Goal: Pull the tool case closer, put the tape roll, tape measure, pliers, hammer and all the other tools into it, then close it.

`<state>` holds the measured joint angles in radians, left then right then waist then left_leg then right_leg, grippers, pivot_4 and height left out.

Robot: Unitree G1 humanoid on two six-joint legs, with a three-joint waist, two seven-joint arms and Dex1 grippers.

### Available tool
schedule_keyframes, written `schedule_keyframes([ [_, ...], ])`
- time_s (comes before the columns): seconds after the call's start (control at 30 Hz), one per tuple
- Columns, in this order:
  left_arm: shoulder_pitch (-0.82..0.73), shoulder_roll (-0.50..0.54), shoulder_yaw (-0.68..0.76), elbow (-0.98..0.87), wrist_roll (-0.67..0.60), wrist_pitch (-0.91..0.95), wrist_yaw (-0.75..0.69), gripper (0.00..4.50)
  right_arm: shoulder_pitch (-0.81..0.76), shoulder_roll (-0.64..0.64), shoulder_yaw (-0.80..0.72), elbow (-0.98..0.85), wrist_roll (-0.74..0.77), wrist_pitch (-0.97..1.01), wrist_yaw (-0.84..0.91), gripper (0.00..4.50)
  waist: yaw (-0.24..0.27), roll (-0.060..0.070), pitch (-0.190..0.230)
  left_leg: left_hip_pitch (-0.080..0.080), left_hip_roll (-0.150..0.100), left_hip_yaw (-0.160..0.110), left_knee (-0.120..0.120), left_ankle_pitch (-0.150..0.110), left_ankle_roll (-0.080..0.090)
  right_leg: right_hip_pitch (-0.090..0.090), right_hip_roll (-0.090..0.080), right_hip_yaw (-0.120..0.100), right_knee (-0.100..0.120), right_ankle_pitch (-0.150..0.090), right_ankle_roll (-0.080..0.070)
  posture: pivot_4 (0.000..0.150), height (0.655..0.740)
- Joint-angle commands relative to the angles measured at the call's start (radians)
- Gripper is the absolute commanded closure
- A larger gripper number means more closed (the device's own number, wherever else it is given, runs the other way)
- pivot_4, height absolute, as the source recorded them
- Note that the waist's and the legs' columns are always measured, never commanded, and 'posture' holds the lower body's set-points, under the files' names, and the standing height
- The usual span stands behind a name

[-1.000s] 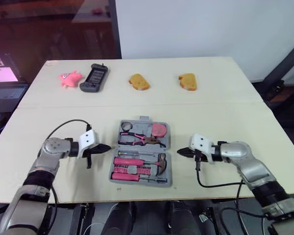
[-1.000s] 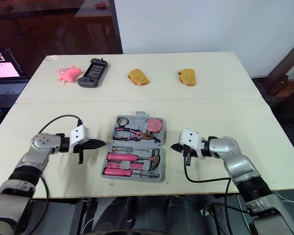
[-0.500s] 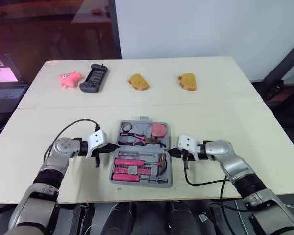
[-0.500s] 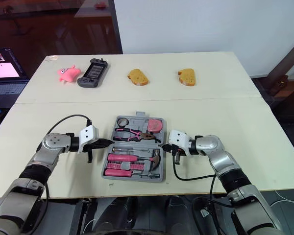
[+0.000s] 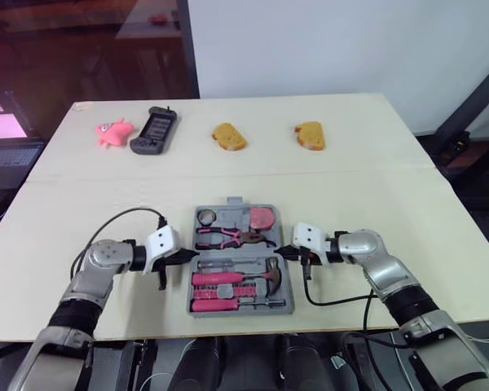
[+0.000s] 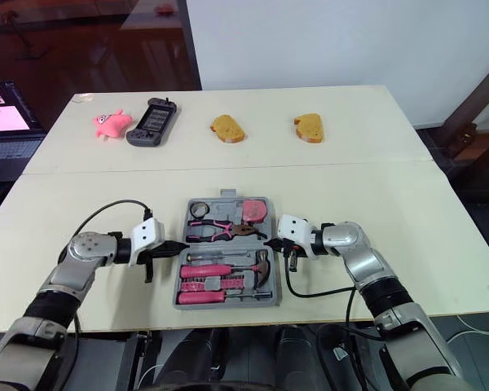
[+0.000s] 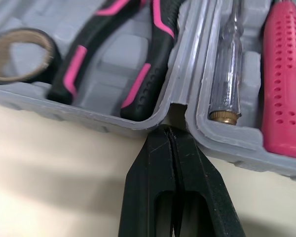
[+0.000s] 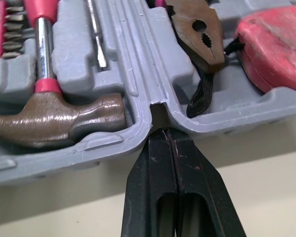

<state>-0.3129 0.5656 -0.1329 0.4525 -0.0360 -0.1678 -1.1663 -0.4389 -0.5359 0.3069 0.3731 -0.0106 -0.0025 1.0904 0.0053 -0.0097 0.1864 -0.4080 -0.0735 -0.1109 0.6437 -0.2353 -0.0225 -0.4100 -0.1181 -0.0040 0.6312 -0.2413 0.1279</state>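
while the open, filled tool case [image 5: 238,311] lies near the front of the table [image 5: 375,187], the left gripper [image 5: 186,254] and right gripper [image 5: 279,252], both closed, are pressed against its hinge notches; it could be skewed by uneven force.

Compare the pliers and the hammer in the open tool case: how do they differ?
The pliers have black handles with pink stripes; the hammer has a pink handle on a metal shaft. The pliers lie in the far half of the tool case, the hammer in the near half. Both have brown heads turned to the robot's right and lie flat in moulded slots.
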Motion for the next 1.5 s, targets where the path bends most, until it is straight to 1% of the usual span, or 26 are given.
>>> schedule_keyframes([
  [0.03,0.031,-0.023,-0.042,-0.060,-0.011,0.014,-0.012,4.50,0.019,0.012,0.008,-0.111,0.030,0.017,0.032,4.48,0.001,0.000,0.000,0.000,0.000,0.000,0.000,0.000,0.000,0.000,0.000,0.000,0.000,0.000,0.000,0.150,0.7400],
  [0.2,0.065,-0.017,-0.041,-0.112,-0.019,0.045,-0.004,4.50,0.059,0.004,0.005,-0.193,0.041,0.075,0.042,4.48,-0.001,0.000,0.000,0.000,0.000,0.000,0.000,0.000,0.000,0.000,0.000,0.000,0.000,0.000,0.000,0.150,0.7400],
  [0.4,0.122,-0.014,-0.048,-0.183,-0.030,0.083,0.005,4.50,0.096,0.000,-0.002,-0.251,0.041,0.120,0.040,4.48,-0.002,0.001,0.000,0.000,0.001,0.000,0.000,0.000,0.000,0.000,0.000,0.000,0.000,0.000,0.000,0.150,0.7400],
  [0.6,0.149,0.003,-0.045,-0.209,-0.030,0.099,0.011,4.50,0.105,0.001,0.000,-0.259,0.032,0.132,0.039,4.48,-0.002,0.001,-0.001,0.000,0.001,0.000,0.000,0.000,0.000,0.000,0.000,0.000,0.000,0.000,0.000,0.150,0.7400],
  [0.8,0.145,0.012,-0.030,-0.197,-0.025,0.103,0.035,4.50,0.107,-0.001,-0.004,-0.248,0.025,0.131,0.029,4.48,-0.002,0.001,-0.001,0.001,0.001,0.000,0.000,0.000,0.000,0.000,0.000,0.000,0.000,0.000,0.000,0.150,0.7400],
  [0.97,0.128,0.026,-0.008,-0.178,-0.030,0.103,0.048,4.50,0.117,-0.028,-0.029,-0.234,0.017,0.117,0.011,4.48,-0.001,0.001,-0.001,0.001,0.001,0.000,0.000,0.000,0.000,0.000,0.000,0.000,0.000,0.000,0.000,0.150,0.7400],
  [1.03,0.134,0.046,0.014,-0.169,-0.039,0.098,0.051,4.50,0.128,-0.062,-0.053,-0.221,0.016,0.109,0.011,4.48,0.000,0.001,-0.001,0.001,0.001,0.000,0.000,0.000,0.000,0.000,0.000,0.000,0.000,0.000,0.000,0.150,0.7400],
  [1.2,0.155,0.097,0.110,-0.185,-0.130,0.105,0.045,4.50,0.175,-0.165,-0.130,-0.234,0.043,0.097,0.018,4.48,0.001,0.001,-0.001,0.000,0.001,0.000,0.000,0.000,0.000,0.000,-0.001,0.000,-0.001,0.000,0.000,0.150,0.7400],
  [1.3,0.208,0.110,0.157,-0.316,-0.254,0.133,-0.017,4.50,0.197,-0.192,-0.193,-0.296,0.137,0.204,0.039,4.48,0.001,0.001,0.000,0.000,0.002,0.000,0.000,0.000,0.000,0.000,-0.001,0.000,-0.001,0.000,0.000,0.150,0.7400],
  [1.4,0.272,0.129,0.154,-0.480,-0.332,0.200,-0.062,4.50,0.218,-0.187,-0.247,-0.379,0.233,0.313,0.042,3.67,0.001,0.001,0.000,0.000,0.002,0.000,0.000,0.000,0.000,0.000,-0.001,0.001,-0.002,0.000,-0.001,0.150,0.7400],
  [1.47,0.307,0.135,0.133,-0.579,-0.362,0.252,-0.070,4.50,0.229,-0.181,-0.265,-0.425,0.285,0.391,0.034,2.77,0.002,0.001,0.000,0.000,0.002,-0.001,-0.001,0.000,0.000,0.000,-0.001,0.001,-0.002,-0.001,-0.003,0.150,0.7400],
  [1.5,0.319,0.133,0.117,-0.621,-0.366,0.272,-0.068,4.50,0.229,-0.173,-0.271,-0.441,0.311,0.433,0.026,2.23,0.002,0.001,0.000,0.000,0.002,-0.001,-0.001,0.000,0.000,0.000,-0.002,0.001,-0.002,-0.002,-0.004,0.150,0.7400],
])
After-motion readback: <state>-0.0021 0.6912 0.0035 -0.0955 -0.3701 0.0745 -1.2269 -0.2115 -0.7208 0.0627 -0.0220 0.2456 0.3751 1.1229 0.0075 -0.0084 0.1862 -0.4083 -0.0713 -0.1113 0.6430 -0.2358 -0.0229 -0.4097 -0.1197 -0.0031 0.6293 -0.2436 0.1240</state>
